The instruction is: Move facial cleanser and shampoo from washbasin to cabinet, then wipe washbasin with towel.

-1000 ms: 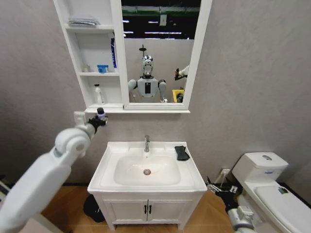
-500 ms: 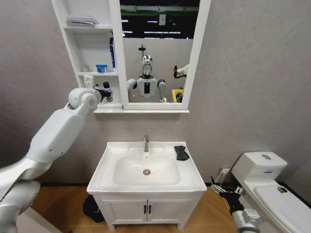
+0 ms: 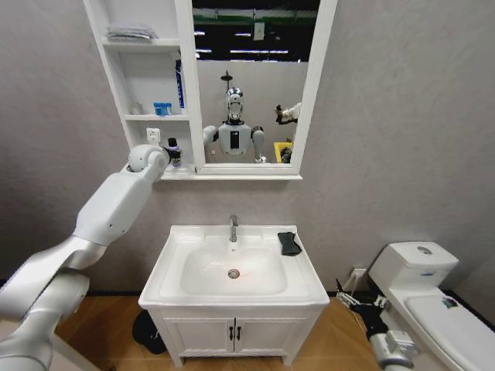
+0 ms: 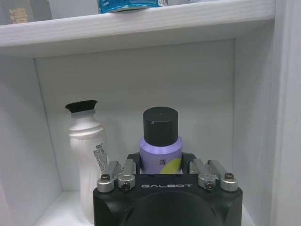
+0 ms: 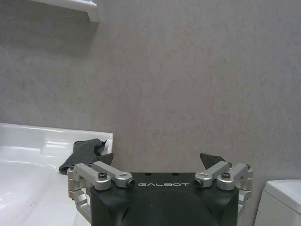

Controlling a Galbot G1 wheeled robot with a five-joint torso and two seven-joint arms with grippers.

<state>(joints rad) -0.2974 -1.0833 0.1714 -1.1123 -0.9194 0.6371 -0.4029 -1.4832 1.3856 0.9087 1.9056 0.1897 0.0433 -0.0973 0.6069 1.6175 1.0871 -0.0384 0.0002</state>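
The head camera looks forward and slightly down from well back, taking in the cabinet, the mirror and the washbasin below. The left wrist camera sits close inside the cabinet's lowest shelf, facing its back wall over the left end effector. The right wrist camera looks low along the grey wall, sharing the washbasin's corner and the towel with the head view's towel.

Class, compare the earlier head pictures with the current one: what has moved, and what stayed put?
The left tool, gripping the purple black-capped bottle, rose from below the white wall cabinet into its lowest shelf. The dark folded towel on the white ceramic washbasin stayed put, as did the low right tool.
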